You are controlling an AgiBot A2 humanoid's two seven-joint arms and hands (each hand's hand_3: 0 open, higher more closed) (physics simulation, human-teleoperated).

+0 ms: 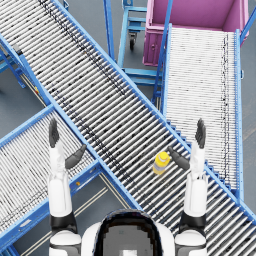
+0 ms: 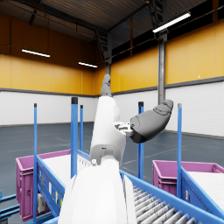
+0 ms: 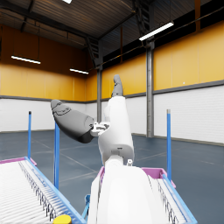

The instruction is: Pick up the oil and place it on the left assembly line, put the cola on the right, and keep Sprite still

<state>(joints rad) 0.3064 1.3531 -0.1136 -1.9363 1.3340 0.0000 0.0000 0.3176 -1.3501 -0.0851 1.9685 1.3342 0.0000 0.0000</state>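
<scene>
Head view, yellow-capped bottle (image 1: 161, 162), label unseen from above, left hand (image 1: 58, 148), right hand (image 1: 195, 150), fingers spread, empty

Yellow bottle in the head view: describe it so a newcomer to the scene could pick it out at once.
Find the long roller conveyor running diagonally from upper left to lower right. Follow it down towards the right hand; the yellow bottle sits on the rollers just beside that hand's thumb. It is the only loose item on any conveyor in view.
</scene>
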